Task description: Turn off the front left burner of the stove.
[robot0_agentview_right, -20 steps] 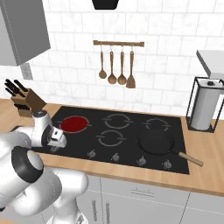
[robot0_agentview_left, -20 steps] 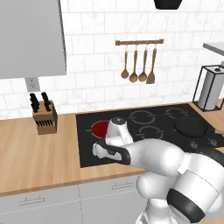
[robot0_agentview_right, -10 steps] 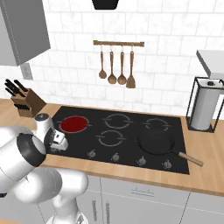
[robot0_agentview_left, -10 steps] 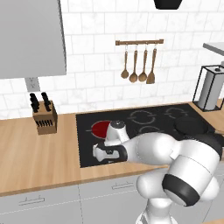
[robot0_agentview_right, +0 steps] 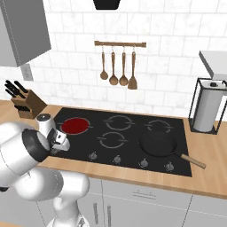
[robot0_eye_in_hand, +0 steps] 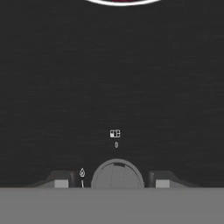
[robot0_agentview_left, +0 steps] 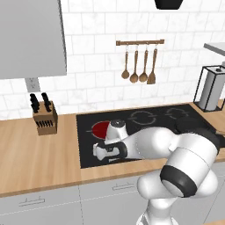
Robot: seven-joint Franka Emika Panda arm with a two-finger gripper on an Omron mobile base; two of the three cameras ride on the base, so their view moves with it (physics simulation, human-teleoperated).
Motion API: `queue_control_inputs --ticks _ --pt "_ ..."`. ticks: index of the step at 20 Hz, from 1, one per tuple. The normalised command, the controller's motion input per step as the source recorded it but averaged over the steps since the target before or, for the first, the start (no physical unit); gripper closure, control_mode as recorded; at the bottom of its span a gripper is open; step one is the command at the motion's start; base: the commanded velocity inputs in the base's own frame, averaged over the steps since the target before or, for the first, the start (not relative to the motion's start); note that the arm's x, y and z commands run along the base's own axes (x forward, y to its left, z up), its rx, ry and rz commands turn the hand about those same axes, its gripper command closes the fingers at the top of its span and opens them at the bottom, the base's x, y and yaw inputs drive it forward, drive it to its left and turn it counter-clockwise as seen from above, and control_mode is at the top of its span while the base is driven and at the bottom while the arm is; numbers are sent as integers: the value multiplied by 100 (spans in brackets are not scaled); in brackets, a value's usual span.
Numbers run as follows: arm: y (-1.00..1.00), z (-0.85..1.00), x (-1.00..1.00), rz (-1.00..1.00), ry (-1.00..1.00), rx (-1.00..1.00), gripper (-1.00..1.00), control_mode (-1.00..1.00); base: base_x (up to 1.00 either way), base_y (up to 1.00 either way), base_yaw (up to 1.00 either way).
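The stove (robot0_agentview_right: 133, 133) is a black glass cooktop set into the wooden counter, also seen from the left (robot0_agentview_left: 86, 136). Its front left burner (robot0_agentview_right: 74, 125) glows bright red (robot0_agentview_left: 100, 128), and its rim shows at the top of the hand view (robot0_eye_in_hand: 118, 1). My gripper (robot0_agentview_right: 60, 142) hangs low over the stove's front left corner (robot0_agentview_left: 100, 151), pointing down at a round silver knob (robot0_eye_in_hand: 117, 174). My gripper (robot0_eye_in_hand: 112, 181) is open. The two fingertips (robot0_eye_in_hand: 61, 181) stand on either side of the knob, with a gap on each side.
A black frying pan (robot0_agentview_right: 157, 142) sits on the front right burner, handle pointing right. Several other knobs (robot0_agentview_right: 117, 158) line the stove's front edge. A knife block (robot0_agentview_left: 44, 116) stands on the left and a paper towel holder (robot0_agentview_right: 207, 111) on the right. Wooden utensils (robot0_agentview_right: 119, 66) hang on the wall.
The elbow has swung up and the hand has shifted slightly toward the stove's front left corner. The burner stays red.
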Motion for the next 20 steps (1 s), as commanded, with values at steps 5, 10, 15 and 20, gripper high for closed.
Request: queue_control_inputs --ticks 5,10,15,20 --pt "0 0 0 0 0 0 100 -100 0 0 0" --pt "0 0 -2 -13 1 0 100 -100 0 0 0" --pt "-4 -1 -17 -37 6 0 100 -100 0 0 0" --pt "0 -3 -18 -49 8 0 100 -100 0 0 0"
